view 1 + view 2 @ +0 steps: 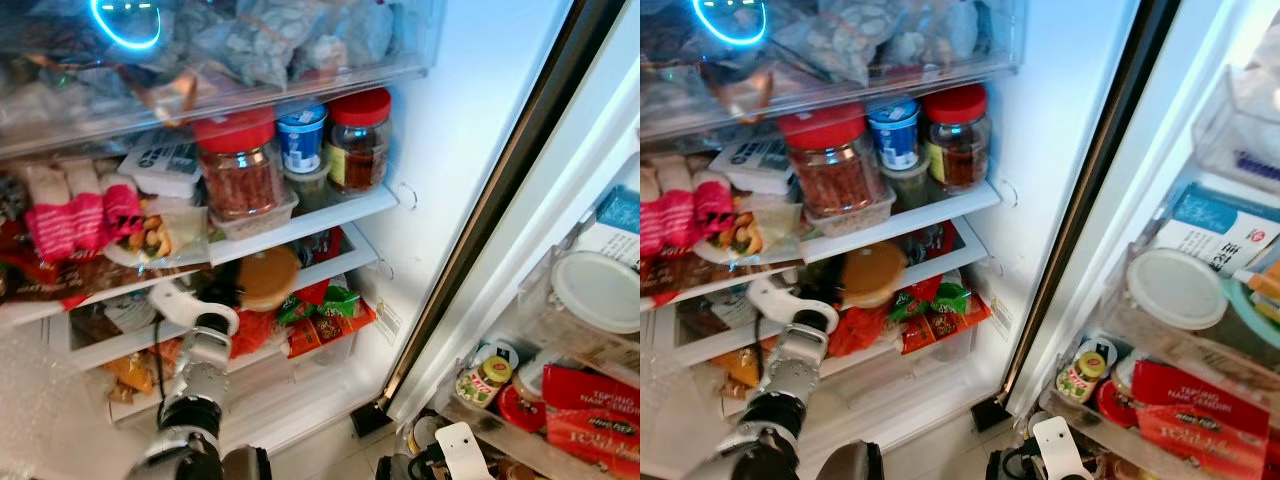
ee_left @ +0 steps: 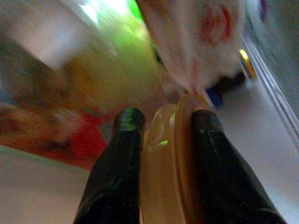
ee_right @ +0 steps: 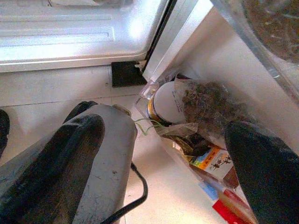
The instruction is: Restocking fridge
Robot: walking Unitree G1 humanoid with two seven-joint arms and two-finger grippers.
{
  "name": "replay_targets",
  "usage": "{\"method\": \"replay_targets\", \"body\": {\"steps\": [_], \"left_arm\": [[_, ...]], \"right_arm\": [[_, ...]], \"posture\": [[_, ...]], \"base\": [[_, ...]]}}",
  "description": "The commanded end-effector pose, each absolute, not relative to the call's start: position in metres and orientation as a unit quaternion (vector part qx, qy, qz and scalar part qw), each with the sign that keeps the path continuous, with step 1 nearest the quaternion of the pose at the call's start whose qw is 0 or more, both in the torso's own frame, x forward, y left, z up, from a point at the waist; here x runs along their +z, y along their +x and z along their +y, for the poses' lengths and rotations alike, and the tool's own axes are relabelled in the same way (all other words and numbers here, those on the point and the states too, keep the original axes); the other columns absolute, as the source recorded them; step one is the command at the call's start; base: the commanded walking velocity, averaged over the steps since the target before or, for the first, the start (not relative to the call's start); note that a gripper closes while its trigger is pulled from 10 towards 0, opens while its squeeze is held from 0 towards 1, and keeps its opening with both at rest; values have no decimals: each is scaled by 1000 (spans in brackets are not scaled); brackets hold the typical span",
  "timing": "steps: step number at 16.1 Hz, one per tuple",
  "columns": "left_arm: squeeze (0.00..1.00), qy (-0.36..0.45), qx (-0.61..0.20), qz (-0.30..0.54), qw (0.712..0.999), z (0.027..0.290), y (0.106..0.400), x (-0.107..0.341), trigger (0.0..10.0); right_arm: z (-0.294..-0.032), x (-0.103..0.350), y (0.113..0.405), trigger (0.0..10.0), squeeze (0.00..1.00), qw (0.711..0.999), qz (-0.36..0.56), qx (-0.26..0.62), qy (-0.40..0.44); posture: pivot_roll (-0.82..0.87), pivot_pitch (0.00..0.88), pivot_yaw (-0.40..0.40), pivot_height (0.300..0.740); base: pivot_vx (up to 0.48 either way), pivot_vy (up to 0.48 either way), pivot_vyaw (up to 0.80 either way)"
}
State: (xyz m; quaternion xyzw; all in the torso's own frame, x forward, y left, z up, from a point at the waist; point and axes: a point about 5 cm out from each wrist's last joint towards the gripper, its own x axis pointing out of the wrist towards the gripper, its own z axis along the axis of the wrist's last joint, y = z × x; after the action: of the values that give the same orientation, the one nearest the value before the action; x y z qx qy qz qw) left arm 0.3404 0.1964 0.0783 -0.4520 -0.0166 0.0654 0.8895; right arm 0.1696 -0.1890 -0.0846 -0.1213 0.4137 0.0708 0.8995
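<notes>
My left arm (image 1: 195, 390) reaches up into the open fridge, onto the lower shelf (image 1: 345, 262). A round tan container (image 1: 268, 278) stands on edge there, and my left gripper (image 1: 230, 290) is shut on it. The left wrist view shows that tan container (image 2: 170, 154) clamped between both black fingers (image 2: 126, 126), with blurred green, yellow and red packets behind it. My right gripper (image 3: 163, 140) hangs low by the floor at the foot of the fridge door, open and holding nothing.
Red-lidded jars (image 1: 237, 165) and a blue-lidded tub (image 1: 300, 135) crowd the shelf above. Red and green packets (image 1: 325, 310) lie right of the container. The door bins (image 1: 560, 330) at right hold a white-lidded tub (image 1: 598, 290), small jars and red packs.
</notes>
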Motion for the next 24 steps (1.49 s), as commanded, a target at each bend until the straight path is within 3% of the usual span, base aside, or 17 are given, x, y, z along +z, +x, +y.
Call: {"method": "replay_targets", "body": {"steps": [1, 10, 16, 17, 18, 24], "left_arm": [[0, -459, 79, -19, 885, 198, 344, 80, 10000], [0, -435, 112, -29, 893, 200, 363, 98, 10000], [0, -460, 145, -35, 876, 209, 365, 101, 10000], [439, -462, 142, -35, 874, 208, 366, 101, 10000], [1000, -468, 136, -37, 873, 207, 366, 101, 10000], [1000, -463, 91, -34, 881, 194, 367, 101, 10000]], "right_arm": [[-191, -101, 134, 10000, 0, 864, 480, 83, -127], [-198, -101, 128, 10000, 0, 860, 484, 87, -137], [-201, -101, 126, 10000, 0, 858, 485, 88, -142], [-202, -101, 126, 10000, 0, 858, 485, 88, -143], [-202, -101, 126, 10000, 0, 858, 485, 88, -143], [-200, -101, 127, 10000, 0, 859, 484, 91, -144]], "posture": [[-97, 125, -40, 631], [-155, 143, -81, 631], [-179, 151, -97, 631], [-178, 151, -99, 631], [-175, 151, -100, 631], [-153, 147, -89, 631]], "base": [[0, 0, 0], [0, 0, 0], [0, 0, 0], [0, 0, 0], [0, 0, 0], [0, 0, 0]]}}
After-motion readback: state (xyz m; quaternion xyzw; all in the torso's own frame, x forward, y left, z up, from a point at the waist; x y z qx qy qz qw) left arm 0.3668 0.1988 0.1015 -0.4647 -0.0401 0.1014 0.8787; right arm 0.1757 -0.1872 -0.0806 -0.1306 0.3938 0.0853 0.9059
